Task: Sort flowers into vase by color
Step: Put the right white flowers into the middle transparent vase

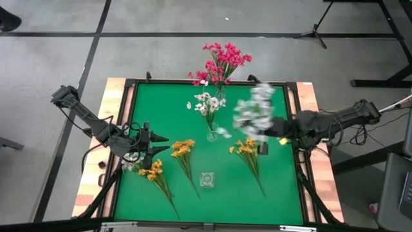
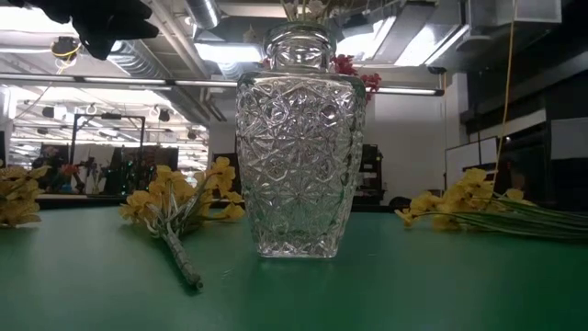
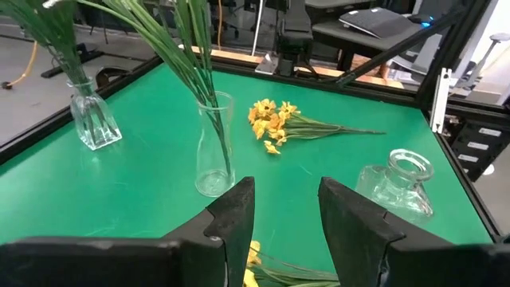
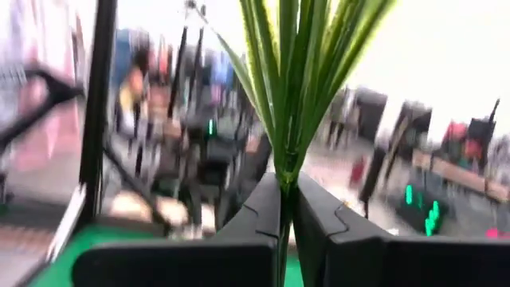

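My right gripper (image 1: 273,129) is shut on a white-flowered sprig (image 1: 254,109) above the table's right half, and the sprig shows blurred. Pink flowers (image 1: 219,61) stand in a vase at the far middle. White flowers (image 1: 207,104) stand in a slim glass vase (image 3: 215,143) at the centre. An empty cut-glass vase (image 2: 296,156) stands near the front. Three yellow sprigs (image 1: 183,151), (image 1: 154,171), (image 1: 248,153) lie flat on the mat. My left gripper (image 3: 285,199) hangs open over the left half, nothing between its fingers. My right gripper pinches the sprig's bundle of green stems (image 4: 285,171) between its two fingers (image 4: 259,211), close to the stems' lower end. It comes from the table's right side, about level. The stems fan out beyond the fingertips, and the sprig is lifted clear of the mat.
The green mat (image 1: 277,193) sits inside a dark raised frame (image 1: 132,84), with wooden table edges on the left and right. Bare mat lies at the near right and the far left. Cables trail from both arms.
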Available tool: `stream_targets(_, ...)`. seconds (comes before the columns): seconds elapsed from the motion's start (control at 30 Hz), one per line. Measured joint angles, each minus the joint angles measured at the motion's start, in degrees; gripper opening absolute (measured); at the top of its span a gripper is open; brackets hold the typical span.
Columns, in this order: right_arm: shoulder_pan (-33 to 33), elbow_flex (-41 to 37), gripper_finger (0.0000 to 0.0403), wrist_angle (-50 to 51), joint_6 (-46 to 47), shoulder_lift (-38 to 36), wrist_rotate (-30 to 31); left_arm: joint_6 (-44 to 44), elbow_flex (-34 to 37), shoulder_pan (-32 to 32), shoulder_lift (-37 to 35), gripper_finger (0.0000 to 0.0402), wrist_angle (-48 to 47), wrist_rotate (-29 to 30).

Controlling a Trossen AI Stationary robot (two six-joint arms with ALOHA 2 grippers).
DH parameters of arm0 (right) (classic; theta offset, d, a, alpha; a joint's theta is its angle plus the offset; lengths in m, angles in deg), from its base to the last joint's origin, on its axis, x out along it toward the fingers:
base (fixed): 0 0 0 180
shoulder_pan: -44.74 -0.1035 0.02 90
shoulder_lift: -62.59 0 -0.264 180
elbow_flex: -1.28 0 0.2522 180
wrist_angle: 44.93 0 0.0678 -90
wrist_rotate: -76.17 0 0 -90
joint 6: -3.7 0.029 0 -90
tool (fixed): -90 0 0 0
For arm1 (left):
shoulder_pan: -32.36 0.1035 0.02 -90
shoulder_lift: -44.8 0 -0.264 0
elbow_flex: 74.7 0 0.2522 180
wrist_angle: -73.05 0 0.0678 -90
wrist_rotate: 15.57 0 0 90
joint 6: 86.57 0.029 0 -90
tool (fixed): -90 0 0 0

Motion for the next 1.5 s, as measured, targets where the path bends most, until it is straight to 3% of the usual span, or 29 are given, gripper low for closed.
stream_targets(0.13, 3.4, -12.1, 0.0012, -20.5, -1.4, -2.3, -2.7, -0.5, 0.0, 0.0, 0.0, 0.0137, 0.1, 0.6)
stream_targets(0.57, 18.8, -22.5, 0.0012, -45.8, 12.2, 8.5, -17.0, -0.9, 0.0, 0.0, 0.0, 0.0137, 0.3, 3.3)
stream_targets(0.73, 19.4, -22.7, 0.0012, -50.3, 15.0, 13.8, -18.9, -0.9, 0.0, 0.0, 0.0, 0.0137, 0.3, 3.3)
stream_targets(1.3, 21.0, -22.7, 0.0012, -69.5, 19.0, 32.0, -17.6, -0.8, 0.0, 0.0, 0.0, 0.0137, 0.2, 3.3)
stream_targets(1.5, 23.3, -22.6, 0.0012, -69.2, 21.0, 34.3, -17.4, -0.8, 0.0, 0.0, 0.0, 0.0137, 0.0, 3.3)
